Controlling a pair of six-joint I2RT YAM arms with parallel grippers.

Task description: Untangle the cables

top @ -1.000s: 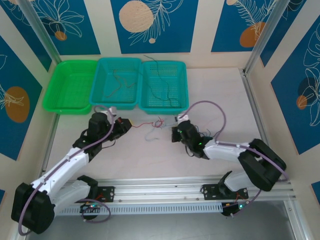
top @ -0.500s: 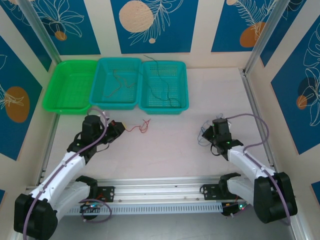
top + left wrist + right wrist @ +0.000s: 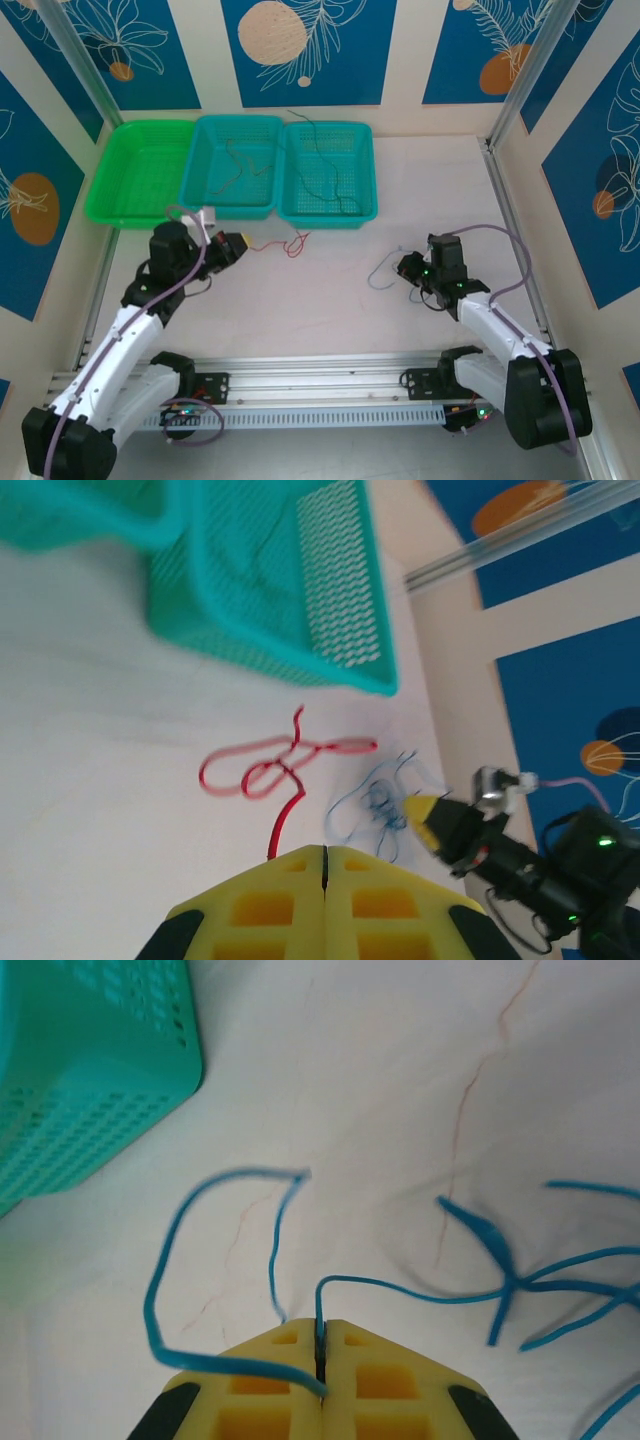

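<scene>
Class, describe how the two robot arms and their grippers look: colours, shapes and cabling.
The left arm and right arm have white link shells, black joint housings and a thick lilac cable looping along each. The left gripper and right gripper have blocky yellow fingers with square recesses and black sides. A green light glows near the right wrist.
</scene>
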